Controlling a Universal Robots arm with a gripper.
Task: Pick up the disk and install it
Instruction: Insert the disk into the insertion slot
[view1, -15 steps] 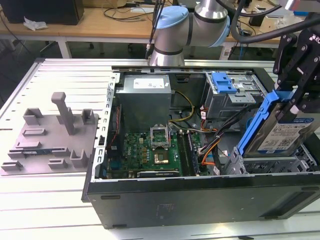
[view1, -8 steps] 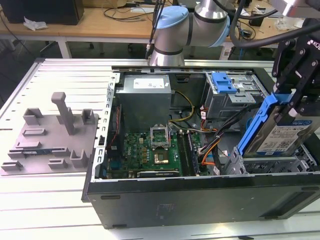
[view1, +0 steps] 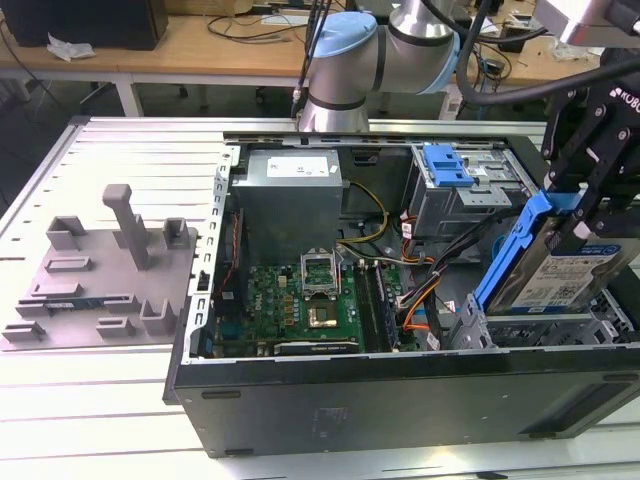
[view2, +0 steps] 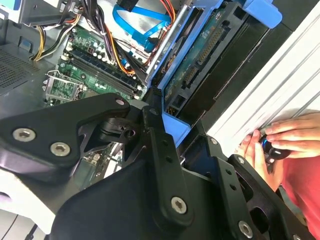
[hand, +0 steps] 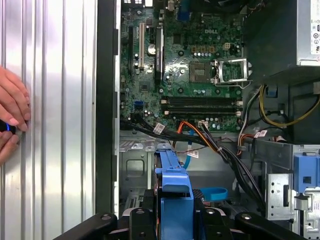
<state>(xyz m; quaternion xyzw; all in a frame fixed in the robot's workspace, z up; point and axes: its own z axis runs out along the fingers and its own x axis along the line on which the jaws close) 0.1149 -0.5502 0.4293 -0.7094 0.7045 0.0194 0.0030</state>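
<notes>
The disk (view1: 565, 275) is a silver drive with a white-and-blue label and a blue bracket (view1: 512, 245) along its edge. It hangs tilted, one edge up, just above the drive cage (view1: 540, 328) at the case's end on the exterior view's right. My gripper (view1: 588, 205) is shut on its upper part. In the second wrist view the disk's green circuit-board side (view2: 200, 55) faces the camera and the gripper (view2: 165, 117) clamps its blue bracket (view2: 175, 131). The first wrist view has the bracket (hand: 175, 185) edge-on between the fingers (hand: 145, 212), over the cage floor (hand: 134, 165).
The open case holds a grey power supply (view1: 290, 190), a motherboard (view1: 300, 300), cable bundles (view1: 425, 290) beside the cage, and a blue latch (view1: 447, 165) on the far bay. A grey fixture (view1: 100, 270) lies on the exterior view's left. A person's hands (hand: 12, 112) rest beside the case.
</notes>
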